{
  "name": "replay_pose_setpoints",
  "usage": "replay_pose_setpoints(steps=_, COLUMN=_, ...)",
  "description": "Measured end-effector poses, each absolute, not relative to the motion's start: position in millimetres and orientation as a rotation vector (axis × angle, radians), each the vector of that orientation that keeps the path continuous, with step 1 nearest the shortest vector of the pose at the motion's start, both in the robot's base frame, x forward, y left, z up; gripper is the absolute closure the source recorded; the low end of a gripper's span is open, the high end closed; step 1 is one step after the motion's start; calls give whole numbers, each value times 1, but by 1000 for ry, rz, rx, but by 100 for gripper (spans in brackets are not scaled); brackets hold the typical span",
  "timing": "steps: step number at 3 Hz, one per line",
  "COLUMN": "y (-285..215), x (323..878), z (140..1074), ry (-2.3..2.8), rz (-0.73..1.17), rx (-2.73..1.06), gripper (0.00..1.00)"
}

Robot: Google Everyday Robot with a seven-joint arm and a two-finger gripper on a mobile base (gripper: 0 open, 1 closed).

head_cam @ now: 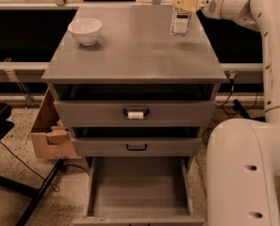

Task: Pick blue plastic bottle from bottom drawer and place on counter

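My tool clamps the one blue plastic bottle at the far right of the grey desk; one white bowl, three drawers.

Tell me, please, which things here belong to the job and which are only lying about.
Belong to the job: counter; blue plastic bottle, at its back right; end effector, gripping the bottle's upper part; bottom drawer, open.
Only lying about: white bowl on the counter; cardboard box beside the cabinet.
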State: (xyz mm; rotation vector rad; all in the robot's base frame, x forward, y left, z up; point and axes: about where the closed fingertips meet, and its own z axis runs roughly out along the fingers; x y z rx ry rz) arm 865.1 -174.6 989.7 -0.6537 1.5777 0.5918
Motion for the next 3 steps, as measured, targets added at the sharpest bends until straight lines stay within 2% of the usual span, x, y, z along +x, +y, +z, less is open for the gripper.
replay_pose_setpoints(steps=3, y=-150, x=884, z=934, ry=1561, rz=659, rx=-694, gripper=100)
